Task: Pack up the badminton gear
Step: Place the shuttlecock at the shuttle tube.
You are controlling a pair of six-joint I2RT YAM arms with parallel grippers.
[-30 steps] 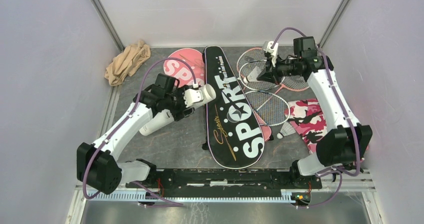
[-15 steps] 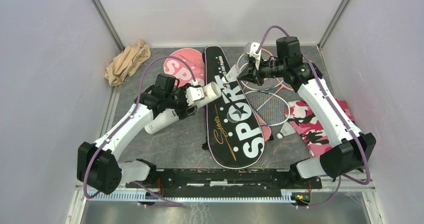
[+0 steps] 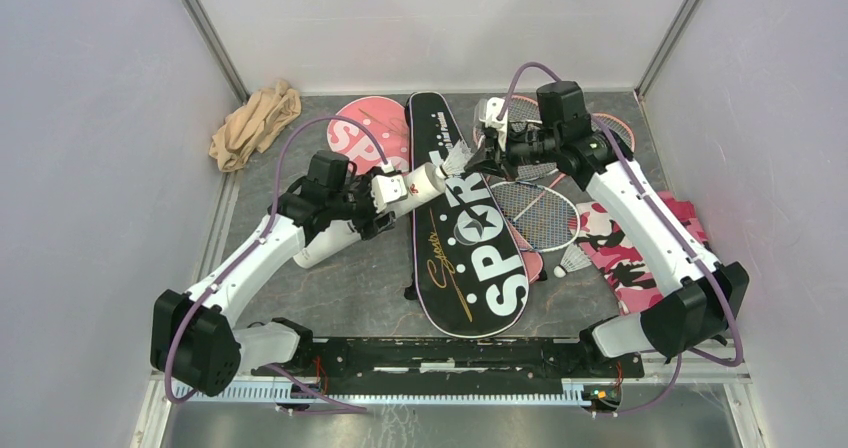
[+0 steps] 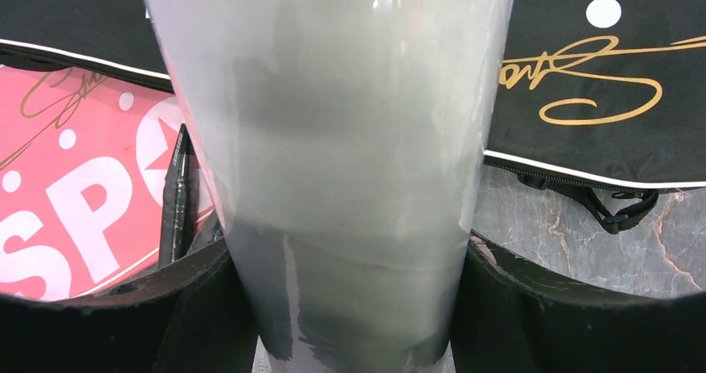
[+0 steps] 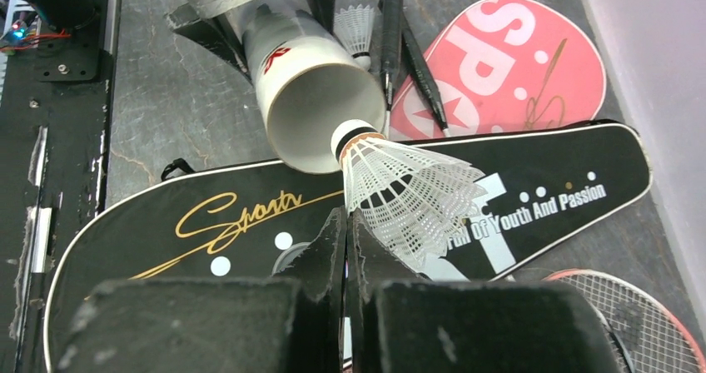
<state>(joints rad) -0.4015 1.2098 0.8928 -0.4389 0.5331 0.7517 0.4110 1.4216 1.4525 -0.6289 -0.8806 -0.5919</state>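
1. Left gripper (image 3: 386, 196) is clamped around the long white tube (image 3: 420, 181), jaws wide on either side of it. The tube is tilted, its open mouth pointing to 2 o'clock, above the black bag (image 3: 470, 238).
2. Right gripper (image 5: 344, 223) is closed, pinching the feather skirt of a shuttlecock (image 5: 400, 194).
3. The shuttlecock's cork end sits at the rim of the tube's mouth, with the feathers outside. In the top view this meeting point is at about 12 o'clock from the table's middle.
4. The black bag lies flat down the middle, running from 12 to 6 o'clock, SPORT lettering up.
5. The pink bag (image 3: 370, 133) lies at 11 o'clock, just beside the black bag and partly under the left arm.
6. The pink-framed rackets (image 3: 535, 213) lie overlapped at 1–2 o'clock, partly under the right arm.
7. A loose shuttlecock (image 3: 573, 260) lies on the table at 4 o'clock, just beside the pink camouflage cloth (image 3: 625, 243).
8. A beige cloth (image 3: 255, 123) is bunched at 10 o'clock by the back-left corner.
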